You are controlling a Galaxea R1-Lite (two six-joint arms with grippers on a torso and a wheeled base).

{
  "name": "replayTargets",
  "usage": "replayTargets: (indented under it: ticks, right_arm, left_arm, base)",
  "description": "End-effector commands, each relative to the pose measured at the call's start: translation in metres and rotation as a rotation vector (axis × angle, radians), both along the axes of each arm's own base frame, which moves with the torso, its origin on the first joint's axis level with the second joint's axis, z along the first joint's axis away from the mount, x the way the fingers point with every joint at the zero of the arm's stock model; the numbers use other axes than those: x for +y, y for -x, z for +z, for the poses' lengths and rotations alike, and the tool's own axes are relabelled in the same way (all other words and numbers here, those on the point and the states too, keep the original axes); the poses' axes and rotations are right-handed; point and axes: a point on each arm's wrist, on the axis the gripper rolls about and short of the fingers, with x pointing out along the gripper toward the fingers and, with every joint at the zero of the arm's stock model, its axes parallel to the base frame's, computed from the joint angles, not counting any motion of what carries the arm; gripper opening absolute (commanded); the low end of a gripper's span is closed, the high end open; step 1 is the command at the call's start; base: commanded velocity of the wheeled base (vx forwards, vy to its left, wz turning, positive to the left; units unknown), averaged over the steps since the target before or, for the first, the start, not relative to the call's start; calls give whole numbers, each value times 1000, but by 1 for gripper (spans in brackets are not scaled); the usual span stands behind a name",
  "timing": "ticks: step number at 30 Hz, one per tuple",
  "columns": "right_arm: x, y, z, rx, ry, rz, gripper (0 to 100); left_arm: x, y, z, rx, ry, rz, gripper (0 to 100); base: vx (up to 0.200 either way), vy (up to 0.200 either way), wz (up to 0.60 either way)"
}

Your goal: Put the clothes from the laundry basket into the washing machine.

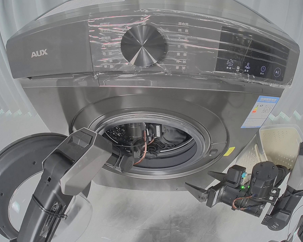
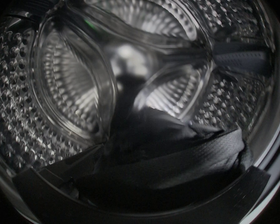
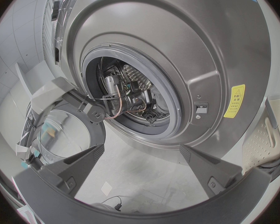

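- One silver washing machine, round door swung open on its left.
- Cream laundry basket beside the machine's right.
- Dark garment lying in the drum.
- Left claw inside the drum; I cannot tell its grip.
- Right claw spread apart, low before the machine.

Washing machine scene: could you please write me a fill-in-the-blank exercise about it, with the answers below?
1. The washing machine door is ___.
2. The left arm ends inside the perforated ___.
3. The right tool is open and holds ___.
4. The laundry basket stands at the robot's ___.
Answers: open; drum; nothing; right.
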Motion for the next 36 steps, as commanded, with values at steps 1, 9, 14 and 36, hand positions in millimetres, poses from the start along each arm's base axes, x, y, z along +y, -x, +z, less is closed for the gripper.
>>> replayTargets:
  ticks: [1,9,14,36]
  right_arm:
    - [1,0,-1,3,3,4,100]
    - [1,0,-3,10,9,5,100]
    - [1,0,-3,10,9,4,100]
    - [2,-1,-2,4,4,4,100]
  left_arm:
    - [14,71,22,218,-132,-158,100]
    - [28,88,23,277,-222,-185,100]
    - [33,97,26,295,-245,-227,100]
    - [14,76,5,232,-197,-235,100]
  base:
    - [0,0,0]
    - [0,0,0]
    - [0,0,0]
    - [0,0,0]
